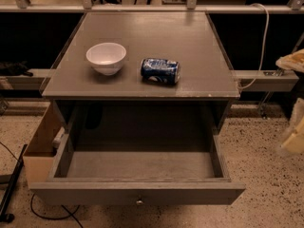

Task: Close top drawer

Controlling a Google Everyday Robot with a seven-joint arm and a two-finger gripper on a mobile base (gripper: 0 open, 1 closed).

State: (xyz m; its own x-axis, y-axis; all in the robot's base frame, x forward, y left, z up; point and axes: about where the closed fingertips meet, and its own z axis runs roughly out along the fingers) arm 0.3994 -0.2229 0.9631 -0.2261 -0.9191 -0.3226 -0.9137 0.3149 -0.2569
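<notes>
The top drawer point(137, 194) is a wide shallow grey drawer, pulled far out of the grey cabinet point(199, 56) and empty inside. Its flat front panel faces me, with a small round metal knob point(139, 202) at its centre. My gripper point(294, 137) shows only as pale cream parts at the right edge of the camera view. It is well to the right of the drawer and apart from it. Another pale part of the arm point(290, 61) shows higher up at the same edge.
A white bowl point(106, 57) and a blue can lying on its side point(160, 71) sit on the cabinet top. An open cardboard box point(40, 144) stands against the drawer's left side. Black cables point(12, 186) lie on the speckled floor at left. A rail point(266, 80) runs behind.
</notes>
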